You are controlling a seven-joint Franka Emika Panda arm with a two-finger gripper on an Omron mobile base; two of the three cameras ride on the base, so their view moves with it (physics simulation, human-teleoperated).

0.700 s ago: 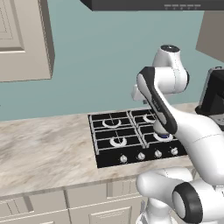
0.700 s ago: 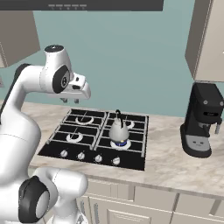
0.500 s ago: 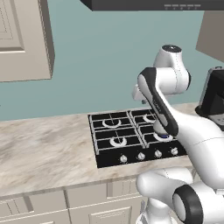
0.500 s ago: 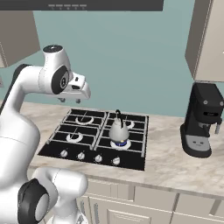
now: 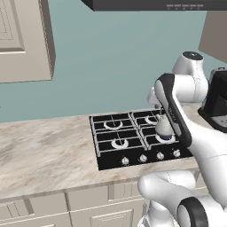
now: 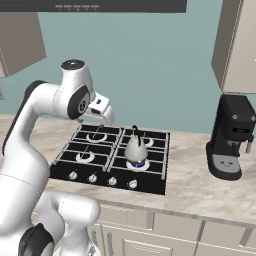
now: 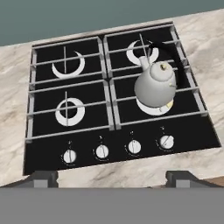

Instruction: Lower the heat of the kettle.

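The small silver kettle [image 7: 155, 85] with its dark loop handle stands on the front right burner of the black stove [image 7: 48, 135]. A blue flame [image 6: 137, 163] shows under the kettle [image 6: 135, 147] [image 5: 163, 126]. A row of several white knobs runs along the stove's front edge, and the rightmost knob [image 7: 166, 141] sits just in front of the kettle. My gripper [image 7: 111, 178] is open and holds nothing. It hangs in the air above the stove's front edge, well clear of the knobs. In the right base view the gripper [image 6: 106, 119] hovers over the stove's back left.
A tall black coffee machine [image 6: 230, 137] stands on the marble counter [image 6: 200, 187] right of the stove. Wall cabinets [image 6: 237, 45] and a range hood [image 6: 120, 5] hang above. The other three burners [image 7: 70, 111] are bare.
My hand has come down a little toward the stove. The kettle and knobs look the same.
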